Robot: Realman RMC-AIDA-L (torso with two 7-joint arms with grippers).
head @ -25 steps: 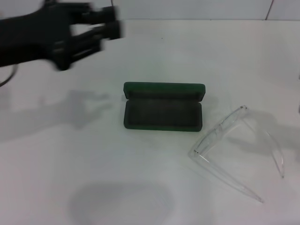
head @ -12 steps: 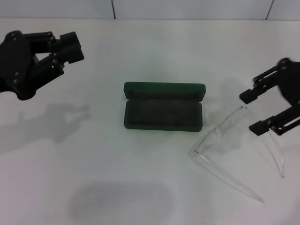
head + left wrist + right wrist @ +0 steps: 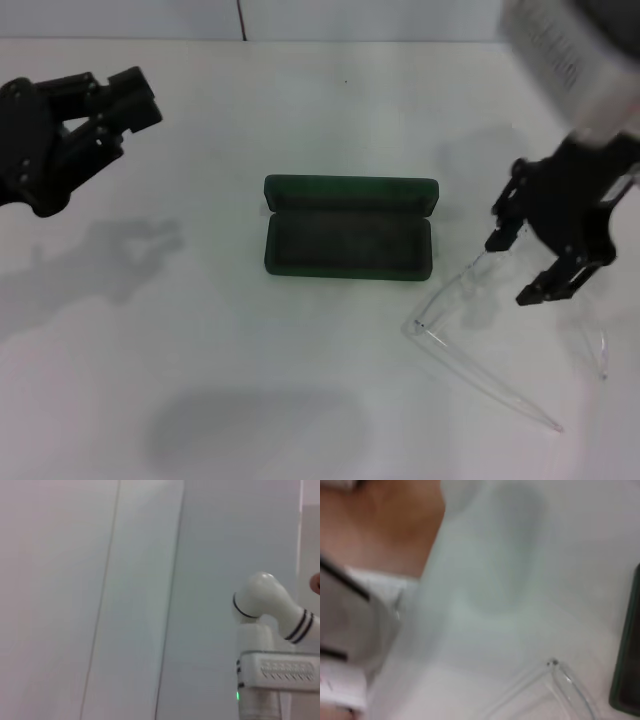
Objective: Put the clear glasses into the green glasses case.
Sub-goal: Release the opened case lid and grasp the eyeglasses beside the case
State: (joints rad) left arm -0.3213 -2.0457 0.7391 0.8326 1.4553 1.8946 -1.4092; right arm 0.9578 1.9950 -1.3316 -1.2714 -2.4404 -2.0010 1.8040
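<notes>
The green glasses case (image 3: 348,240) lies open at the middle of the table, its lid (image 3: 350,190) standing up at the far side and its dark lining bare. To its right, the clear glasses (image 3: 445,297) rest on the table with both arms unfolded toward the near edge. My right gripper (image 3: 514,268) hangs open just above the far end of the glasses' front. The right wrist view shows a corner of the glasses (image 3: 563,679) and an edge of the case (image 3: 626,650). My left gripper (image 3: 135,98) is slightly open and raised at the far left, well away from the case.
The white table (image 3: 200,330) carries only the case and the glasses. A white wall runs along its far edge. In the left wrist view there are only wall panels and a white robot arm segment (image 3: 272,645).
My right gripper has come in from the right edge and now hangs over the far end of the glasses' front. The left gripper drifted slightly left. Case and glasses have not moved.
</notes>
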